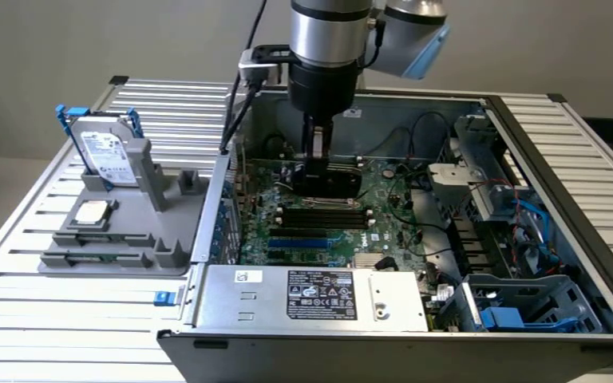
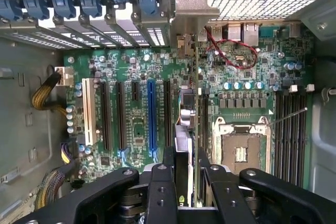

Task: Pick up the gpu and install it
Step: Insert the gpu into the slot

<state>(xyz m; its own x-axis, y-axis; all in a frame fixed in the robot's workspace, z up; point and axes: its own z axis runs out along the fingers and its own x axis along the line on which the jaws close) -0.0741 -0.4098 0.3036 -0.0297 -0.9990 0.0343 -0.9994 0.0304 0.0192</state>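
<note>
My gripper (image 1: 322, 159) hangs inside the open computer case (image 1: 213, 209), shut on the gpu (image 1: 328, 183), which shows as a dark block under the fingers. In the wrist view the gpu (image 2: 196, 103) is seen edge-on as a thin card between my two black fingers (image 2: 169, 169). Its silver end bracket (image 2: 195, 6) points toward the case's rear wall. The card hangs over the green motherboard (image 2: 134, 66), between the black expansion slots (image 2: 167, 111) and the CPU socket (image 2: 241, 148). I cannot tell whether it touches a slot.
A grey fixture (image 1: 115, 247) at the exterior view's left holds a silver hard drive with blue clips (image 1: 109, 152) and a small square CPU chip (image 1: 93, 211). A power supply (image 1: 318, 295) fills the case's near side. Drive cages and cables (image 1: 498, 215) crowd the exterior view's right.
</note>
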